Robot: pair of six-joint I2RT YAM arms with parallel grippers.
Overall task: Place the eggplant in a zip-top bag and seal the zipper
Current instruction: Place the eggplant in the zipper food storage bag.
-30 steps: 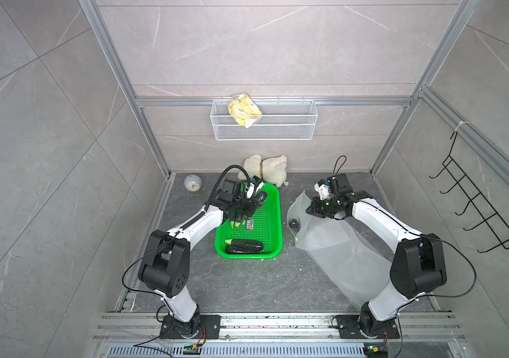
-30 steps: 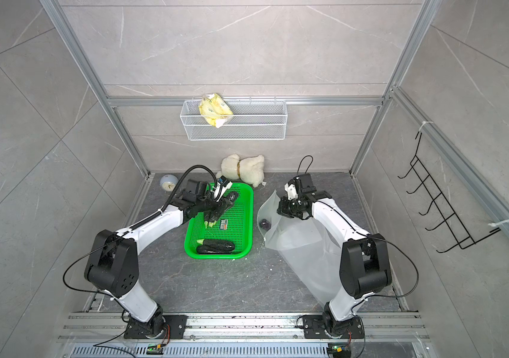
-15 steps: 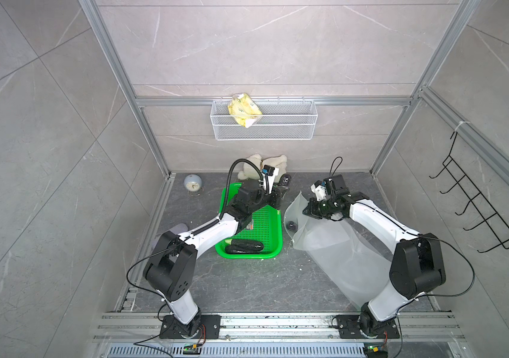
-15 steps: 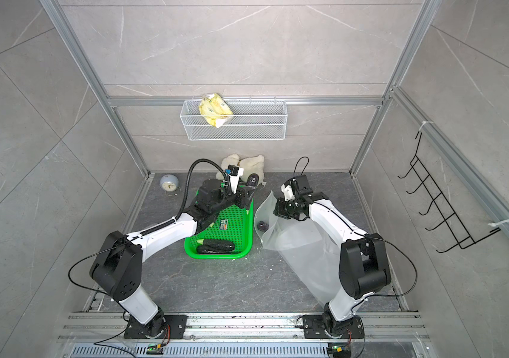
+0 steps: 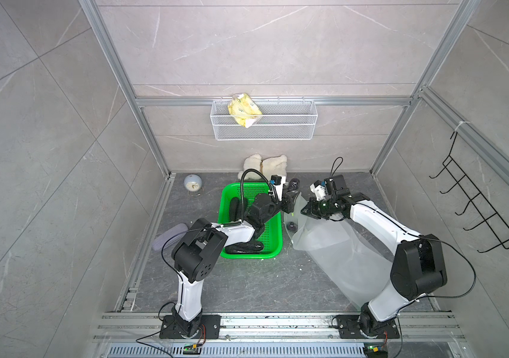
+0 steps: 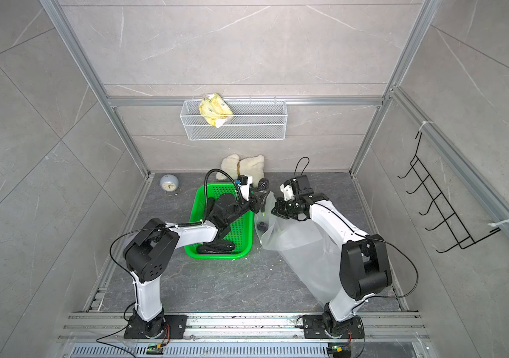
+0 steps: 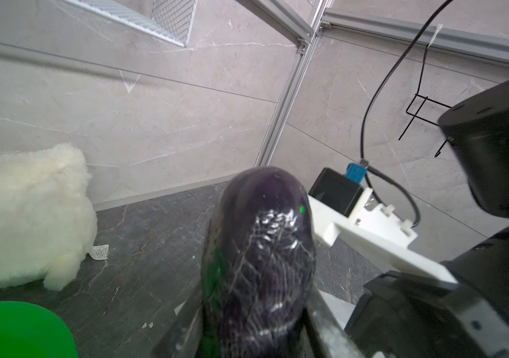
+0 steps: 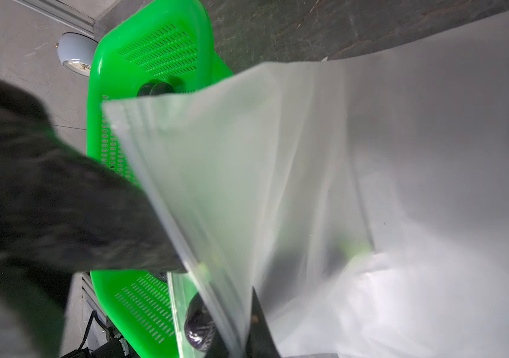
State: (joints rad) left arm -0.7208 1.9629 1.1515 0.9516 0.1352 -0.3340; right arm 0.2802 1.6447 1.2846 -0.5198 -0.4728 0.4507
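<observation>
Now that your left pincer [image 5: 290, 201] has swung off the green tray [image 5: 265, 256], clamped on the eggplant [image 7: 259, 248], that eggplant hangs at the tray's two o'clock, at the mouth of the zip-top bag [image 5: 340, 254]. At its three o'clock your right pincer [image 5: 305, 211] pinches the bag's lip up, so insertion looks next.

Comprises two arms, left arm [image 5: 234, 234] and right arm [image 5: 377, 223], each with smooth white link shells and rounded black joint housings. Shows a cluster of small holes on the face of the left shoulder housing [image 5: 199, 257]. Ends in a black left gripper [image 5: 290, 198] and a black right gripper [image 5: 306, 212]. Carries white wrist camera brackets [image 7: 370, 231] with blue connectors [image 5: 274, 179], a ribbed black hose [image 5: 242, 186] and thin black cables [image 5: 470, 279] in loose loops. Mounts on flat black base plates [image 5: 189, 325].
</observation>
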